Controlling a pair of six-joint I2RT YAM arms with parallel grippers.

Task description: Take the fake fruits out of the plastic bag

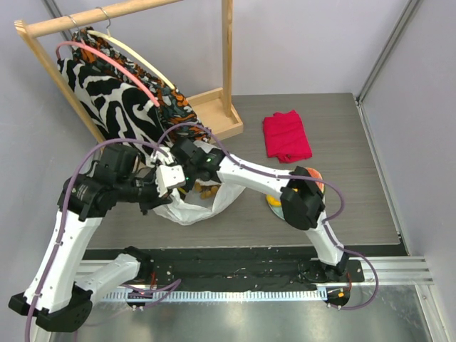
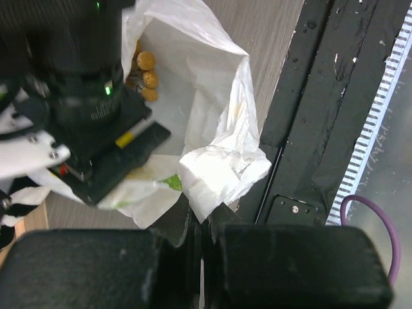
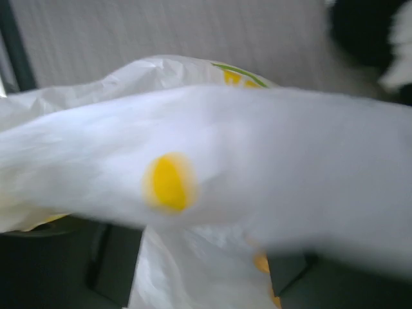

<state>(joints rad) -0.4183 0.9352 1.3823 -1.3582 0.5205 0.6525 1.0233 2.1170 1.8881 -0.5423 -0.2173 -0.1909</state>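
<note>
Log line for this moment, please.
left gripper: shut on plastic bag rim | right gripper: open at bag mouth | grape-like cluster: inside bag

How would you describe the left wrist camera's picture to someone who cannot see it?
The left gripper, shut, pinches a fold of the white plastic bag, holding its mouth open. Inside lie small brownish-yellow round fruits, and the black end of the right arm hangs over the opening.

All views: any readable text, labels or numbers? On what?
None can be read.
White print on the right arm: too small and blurred to read.
Yellow sticker below it: no legible marks.
Bag: printed pictures only, no words visible.
</note>
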